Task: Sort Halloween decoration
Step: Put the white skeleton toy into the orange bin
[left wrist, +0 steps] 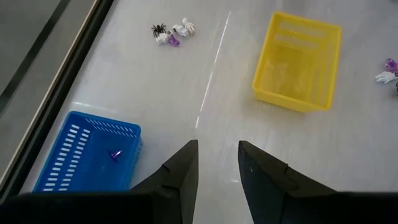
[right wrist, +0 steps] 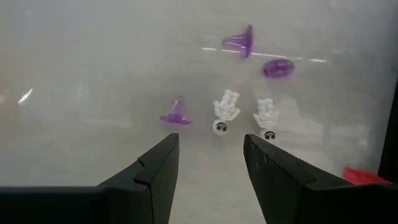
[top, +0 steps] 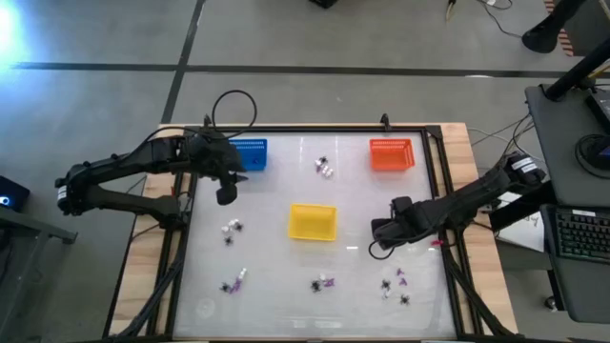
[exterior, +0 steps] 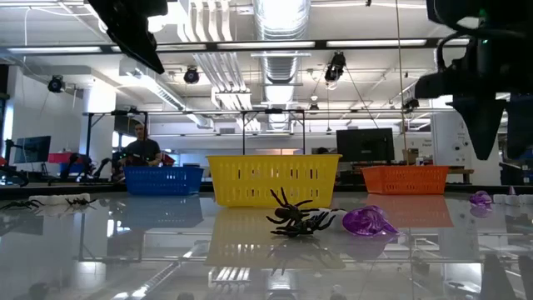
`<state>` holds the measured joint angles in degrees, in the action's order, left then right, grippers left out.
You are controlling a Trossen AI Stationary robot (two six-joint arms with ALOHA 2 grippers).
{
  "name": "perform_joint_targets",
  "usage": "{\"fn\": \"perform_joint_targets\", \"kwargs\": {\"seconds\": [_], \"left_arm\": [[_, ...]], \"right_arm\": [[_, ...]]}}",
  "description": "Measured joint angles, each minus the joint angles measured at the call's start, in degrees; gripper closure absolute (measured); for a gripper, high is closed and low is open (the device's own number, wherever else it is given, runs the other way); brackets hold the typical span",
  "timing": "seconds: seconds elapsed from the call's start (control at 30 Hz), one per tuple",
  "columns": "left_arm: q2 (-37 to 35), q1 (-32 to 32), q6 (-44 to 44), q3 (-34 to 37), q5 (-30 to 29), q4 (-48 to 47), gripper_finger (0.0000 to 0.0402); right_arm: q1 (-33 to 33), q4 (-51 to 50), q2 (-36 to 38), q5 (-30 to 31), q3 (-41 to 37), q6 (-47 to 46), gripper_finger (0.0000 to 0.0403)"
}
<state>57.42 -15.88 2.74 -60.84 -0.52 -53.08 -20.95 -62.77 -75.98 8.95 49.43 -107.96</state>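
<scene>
The Halloween decoration lies in small clusters on the glossy white table: one (top: 325, 168) between the blue basket (top: 248, 152) and the orange basket (top: 392, 153), others at the left (top: 232, 229) and along the near edge (top: 322, 283). A purple piece (left wrist: 115, 154) lies inside the blue basket. My left gripper (left wrist: 217, 163) hangs open beside that basket, holding nothing. My right gripper (right wrist: 211, 163) is open and points down above the table, just short of a purple hat (right wrist: 176, 114) and two white skeletons of another cluster at mid-right.
A yellow basket (top: 313, 221) stands mid-table between the two arms. In the low view a black spider (exterior: 296, 218) and a purple piece (exterior: 369, 222) lie in front of it. A dark frame (top: 434, 191) borders the tabletop. A person sits in the room beyond.
</scene>
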Motion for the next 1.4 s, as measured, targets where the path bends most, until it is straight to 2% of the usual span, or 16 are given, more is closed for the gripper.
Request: {"fn": "perform_joint_targets", "kwargs": {"seconds": [0.17, 0.4, 0.6, 0.83, 1.13, 1.23, 1.4], "left_arm": [[-0.8, 0.0, -0.2, 0.0, 0.0, 0.0, 0.0306], [-1.2, 0.0, -0.2, 0.0, 0.0, -0.1, 0.0306], [-1.1, 0.0, 0.0, 0.0, 0.0, -0.1, 0.0306], [-1.1, 0.0, 0.0, 0.0, 0.0, -0.2, 0.0306], [-1.2, 0.0, -0.2, 0.0, 0.1, -0.4, 0.0306], [-1.2, 0.0, -0.2, 0.0, 0.1, -0.6, 0.0306], [-1.2, 0.0, -0.2, 0.0, 0.1, -0.6, 0.0306]], "right_arm": [[0.0, 0.3, -2.3, 0.0, -0.3, -6.5, 0.0227], [0.0, 0.7, -6.5, 0.0, -0.8, -10.5, 0.0227], [0.0, 1.0, -8.6, 0.1, -1.8, -11.7, 0.0227], [0.4, 7.7, -9.0, 1.7, -4.4, -12.5, 0.0227], [2.0, 8.7, -9.0, 1.8, -7.3, -12.9, 0.0228], [2.1, 9.6, -8.9, 2.0, -7.9, -12.6, 0.0237], [2.1, 10.1, -9.0, 2.2, -8.3, -12.6, 0.0277]]}}
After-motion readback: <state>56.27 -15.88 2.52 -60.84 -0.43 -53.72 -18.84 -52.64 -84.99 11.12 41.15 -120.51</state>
